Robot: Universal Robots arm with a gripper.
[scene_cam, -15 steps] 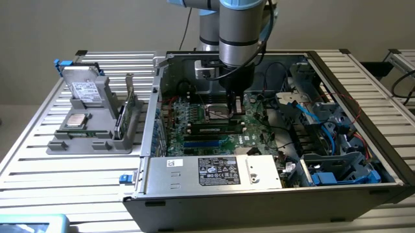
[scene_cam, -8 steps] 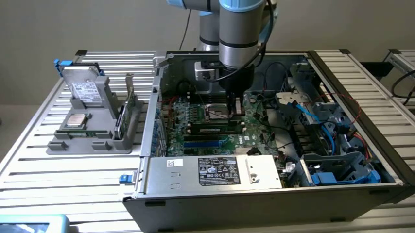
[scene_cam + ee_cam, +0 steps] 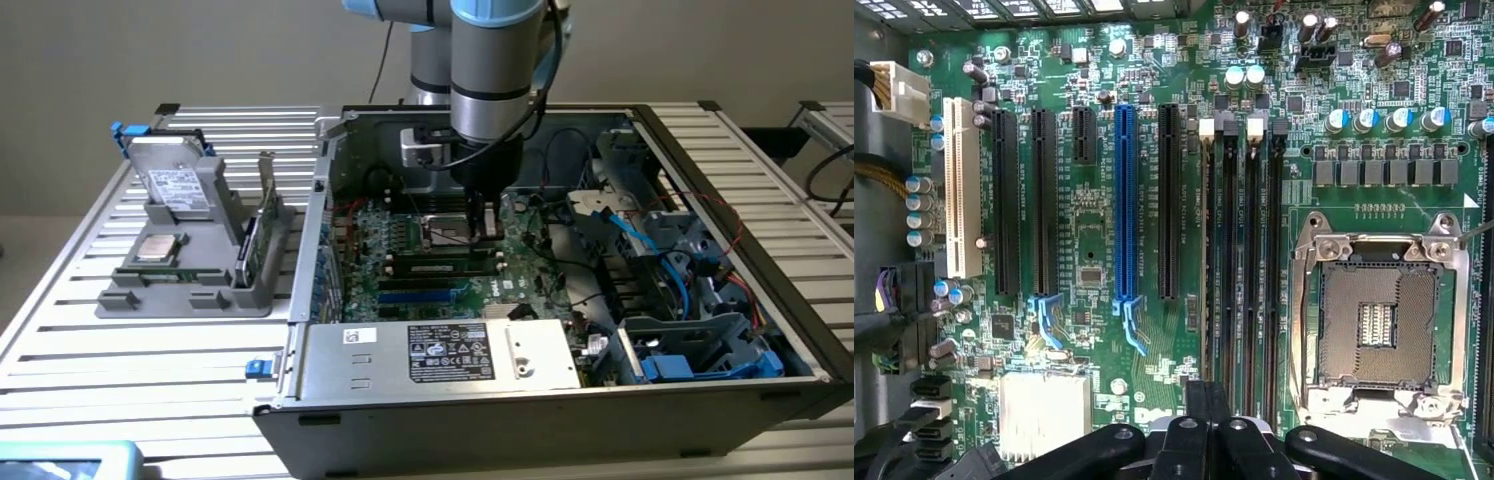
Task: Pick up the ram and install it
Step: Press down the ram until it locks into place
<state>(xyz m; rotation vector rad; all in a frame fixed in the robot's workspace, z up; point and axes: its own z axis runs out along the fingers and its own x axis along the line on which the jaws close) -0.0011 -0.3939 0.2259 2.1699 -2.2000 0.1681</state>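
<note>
Gripper (image 3: 1206, 415) shut, hovering over black memory slots (image 3: 1244, 270)

Pincer (image 3: 483, 228) inside computer case (image 3: 400, 425), above motherboard (image 3: 400, 245)

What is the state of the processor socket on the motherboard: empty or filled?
Empty: the processor socket shows bare contacts, with no chip seated in it.

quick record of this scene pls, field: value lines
gripper: shut, nothing seen in it, above the motherboard by the memory slots
memory slots: four, one filled, the others look empty
processor socket: empty
ram: apparently the slim green strip lying in the grey tray, exterior view's left
case: open, on slatted table
</note>
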